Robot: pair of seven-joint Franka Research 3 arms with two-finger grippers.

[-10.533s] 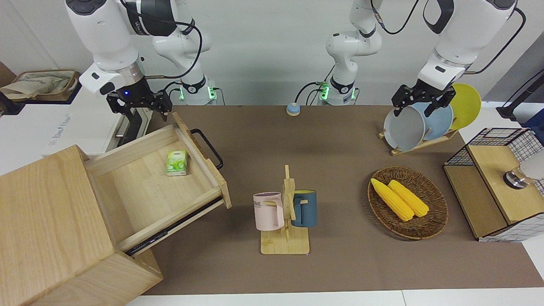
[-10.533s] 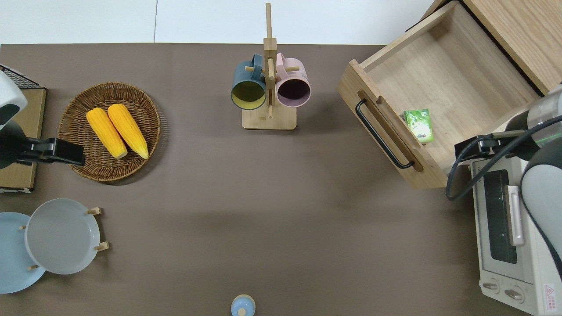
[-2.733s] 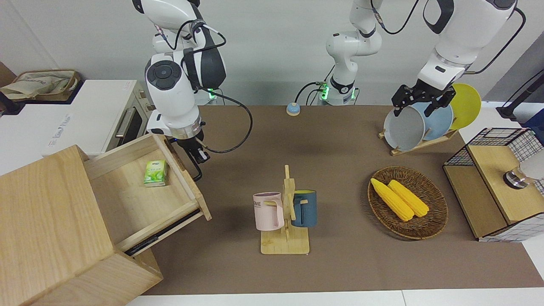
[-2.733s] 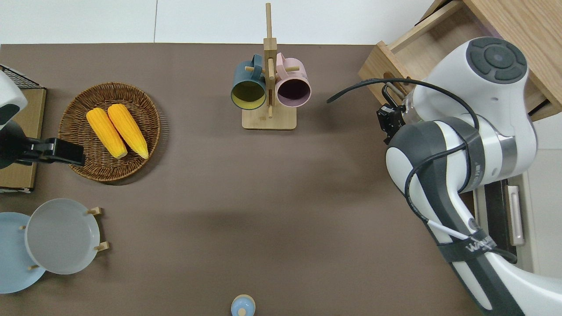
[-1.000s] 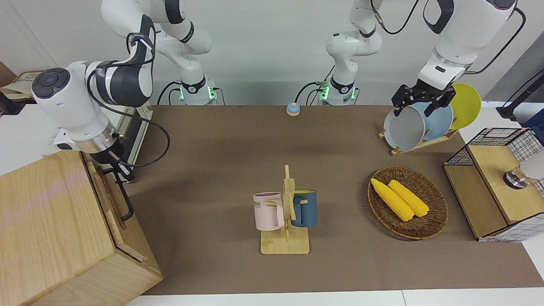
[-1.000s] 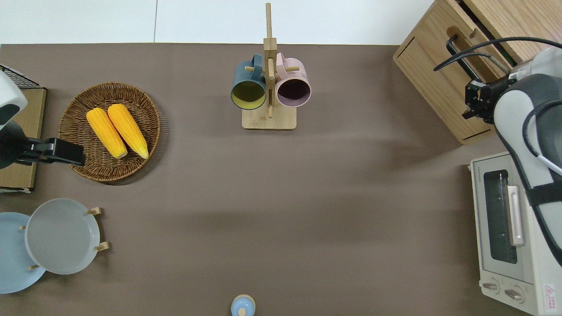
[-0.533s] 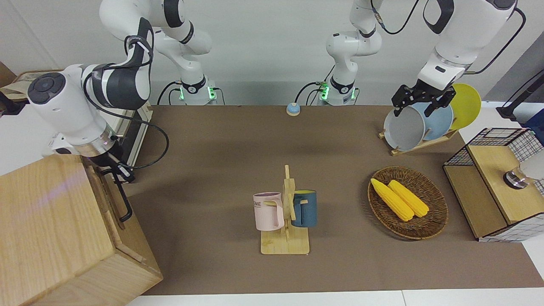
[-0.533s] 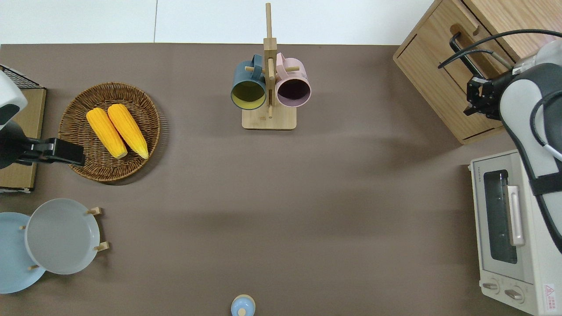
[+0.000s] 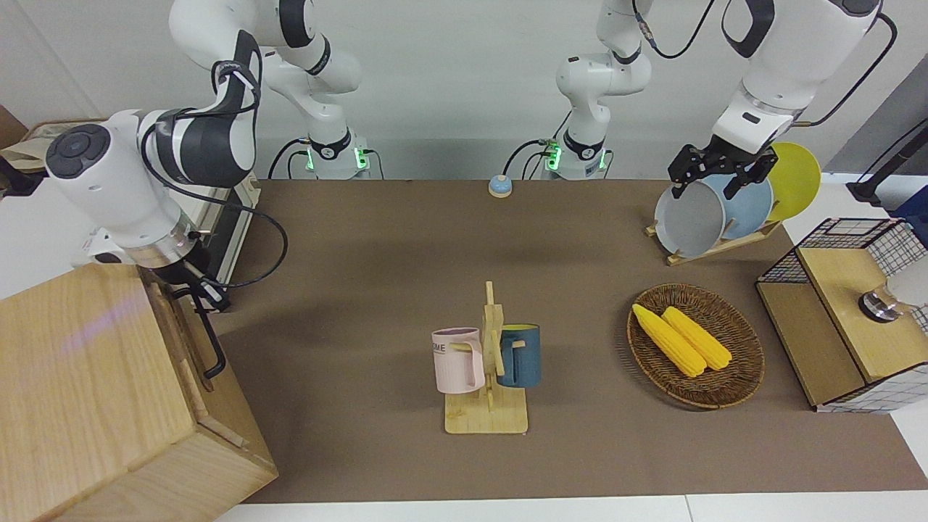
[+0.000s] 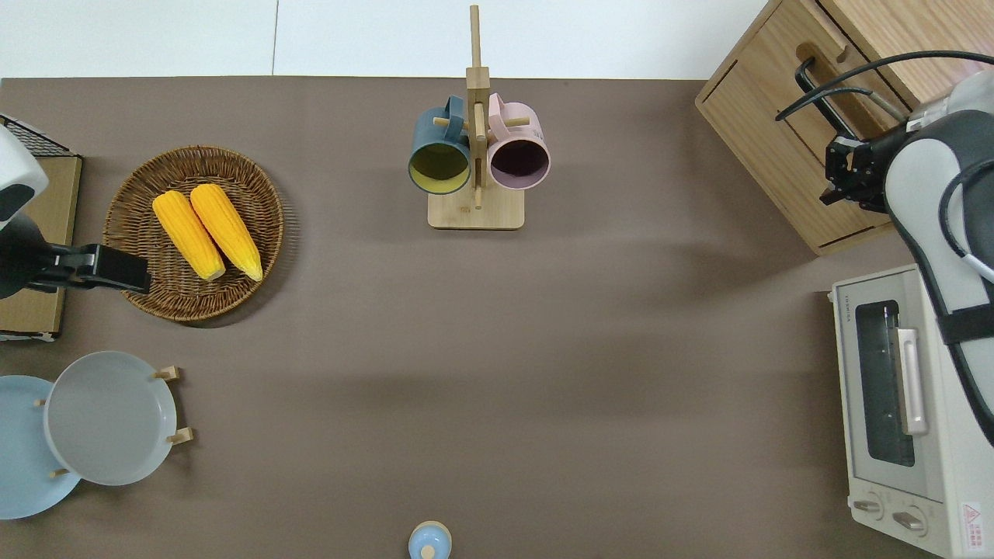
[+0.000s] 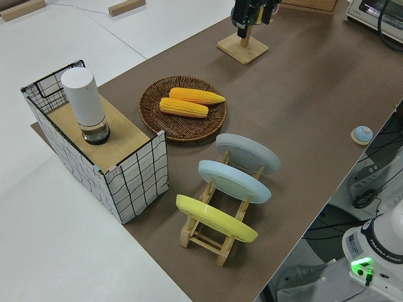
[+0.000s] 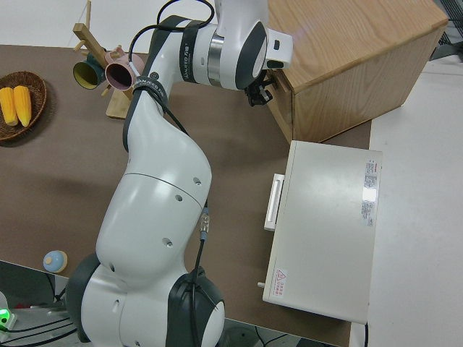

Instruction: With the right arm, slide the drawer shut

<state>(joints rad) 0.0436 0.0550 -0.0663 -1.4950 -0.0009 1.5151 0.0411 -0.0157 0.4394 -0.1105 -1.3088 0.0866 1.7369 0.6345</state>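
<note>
Now the drawer point(image 9: 190, 348) sits flush; right tool point(image 9: 194, 286) state unclear at its handle point(image 9: 208, 341).

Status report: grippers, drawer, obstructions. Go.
Right gripper at the drawer front by the black handle. Drawer flush in the cabinet, looks closed. Left arm parked. Nothing seen in the way.

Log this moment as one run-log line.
drawer: shut flush in cabinet | right gripper: at drawer handle | left arm: parked
</note>
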